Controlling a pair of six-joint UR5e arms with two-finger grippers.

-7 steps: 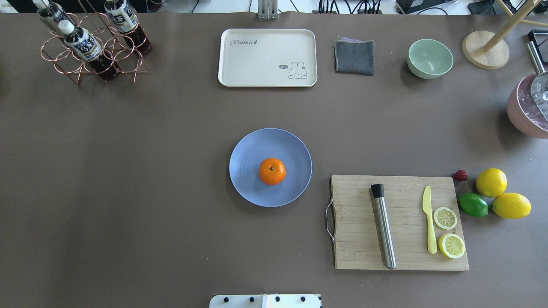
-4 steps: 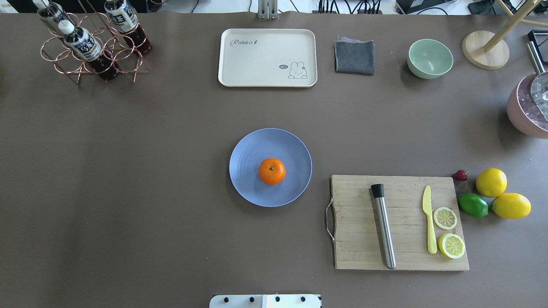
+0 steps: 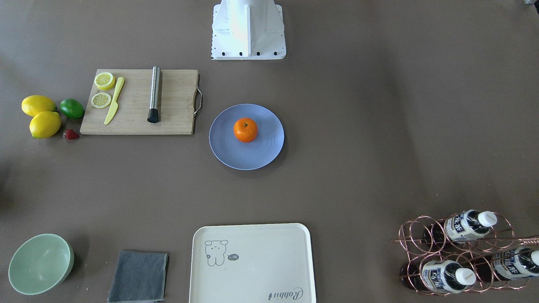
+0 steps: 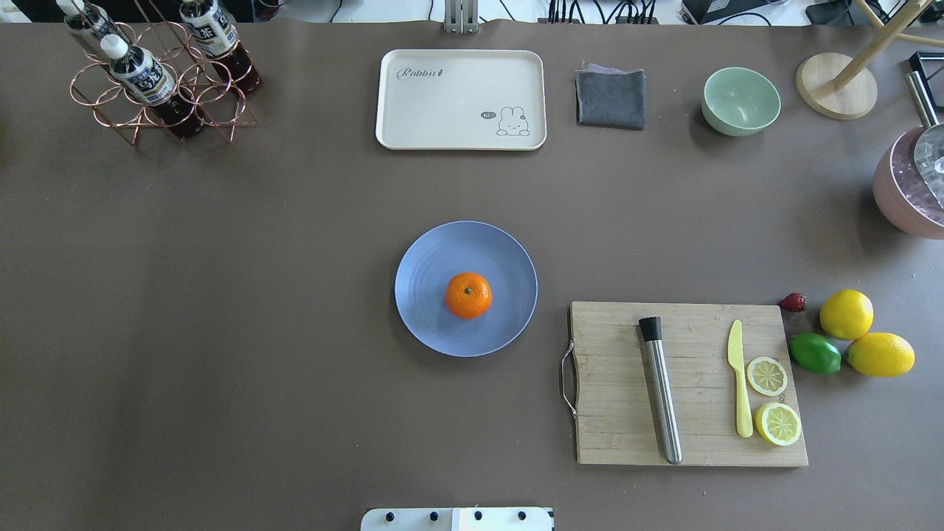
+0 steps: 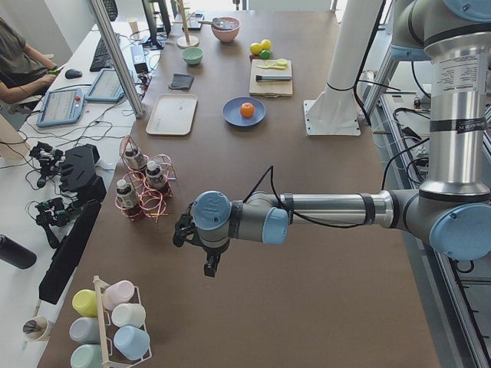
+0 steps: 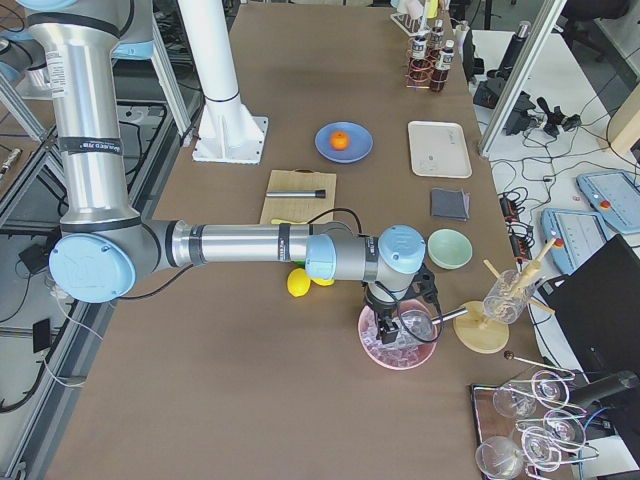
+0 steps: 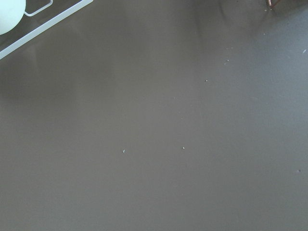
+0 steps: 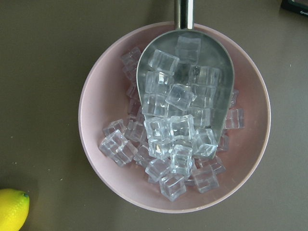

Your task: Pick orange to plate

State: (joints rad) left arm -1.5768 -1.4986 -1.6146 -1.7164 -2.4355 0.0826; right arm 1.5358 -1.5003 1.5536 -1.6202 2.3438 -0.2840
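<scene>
Both arms reach out level over opposite ends of the surface (image 4: 221, 310); the orange (image 4: 468, 295) sits on the plate (image 4: 435, 328).

The left arm's forearm lies horizontal and the left hand (image 5: 209, 267) points straight down above bare brown covering, near a copper wire rack (image 5: 146, 192) of bottles. The right arm is posed alike, with the right hand (image 6: 392, 322) pointing down over a pink bowl (image 8: 96, 120) of ice cubes (image 8: 168, 127), in which a metal scoop (image 8: 149, 57) rests. Whether either hand is open or closed cannot be told, as each shows only from the side. The orange rests near the middle of the blue plate, stem dimple up, at the centre of the surface. A cutting board (image 4: 619, 413) lies just beside the plate, and a cream tray (image 4: 461, 99) lies well apart at the far edge. Desks with screens and cables border the surface.
</scene>
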